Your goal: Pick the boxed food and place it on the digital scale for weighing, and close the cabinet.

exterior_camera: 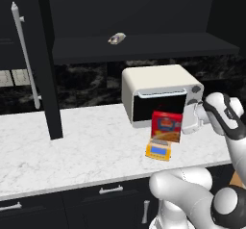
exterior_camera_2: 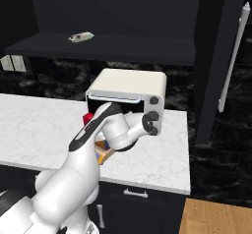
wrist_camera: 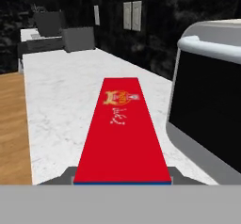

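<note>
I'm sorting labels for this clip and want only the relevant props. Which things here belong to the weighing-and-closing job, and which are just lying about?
Belongs to the job:
- boxed food, red, held in the pincer above the scale
- digital scale, orange-yellow, on the counter
- cabinet, black door standing open

Just lying about:
- toaster oven, white
- small packet on the cabinet shelf
- wall outlets

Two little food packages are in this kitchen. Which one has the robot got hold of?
The red boxed food, held upright in the gripper just above the digital scale, in front of the white toaster oven. The small grey-white packet lies untouched on the cabinet shelf.
</note>
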